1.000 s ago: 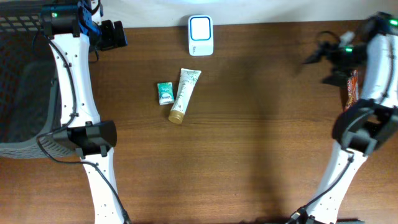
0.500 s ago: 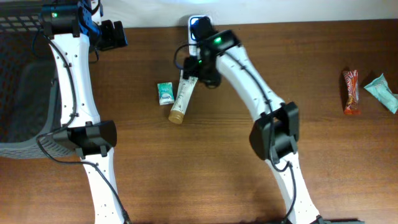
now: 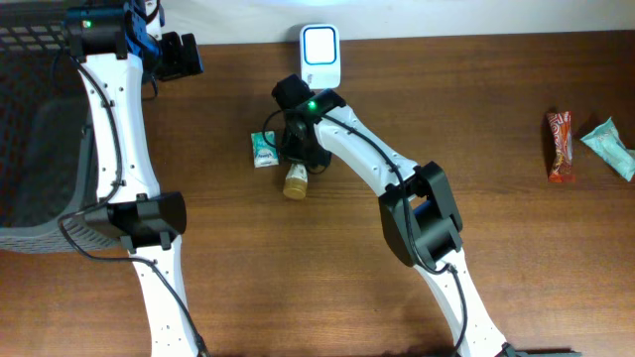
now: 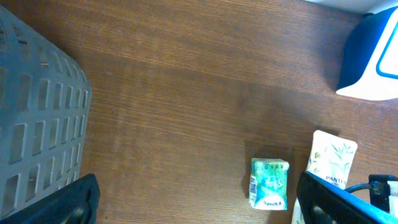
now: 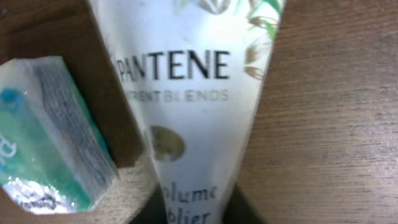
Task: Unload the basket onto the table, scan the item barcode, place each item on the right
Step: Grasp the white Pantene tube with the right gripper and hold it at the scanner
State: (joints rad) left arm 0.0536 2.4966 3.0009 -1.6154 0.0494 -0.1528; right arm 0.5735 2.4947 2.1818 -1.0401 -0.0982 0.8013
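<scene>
A white Pantene tube [image 5: 193,93] with a gold cap [image 3: 295,185] lies in the middle of the table. My right gripper [image 3: 301,139] sits over it and covers most of it from above. In the right wrist view the dark fingers press against both sides of the tube at the bottom edge, so the right gripper [image 5: 198,214] is shut on it. The white scanner [image 3: 320,57] stands at the back edge behind the tube. My left gripper [image 3: 179,55] hovers wide open at the back left, its fingers [image 4: 81,202] holding nothing.
A small green packet [image 3: 263,149] lies just left of the tube, almost touching it [image 5: 43,130]. A grey basket [image 3: 40,149] fills the far left. A red snack bar [image 3: 561,146] and a teal packet [image 3: 607,144] lie at the far right.
My right arm swung from the far right to the table's middle, dropped over the tube and closed its jaws on it. The tube's cap end shifted slightly right. The left arm stayed still.
</scene>
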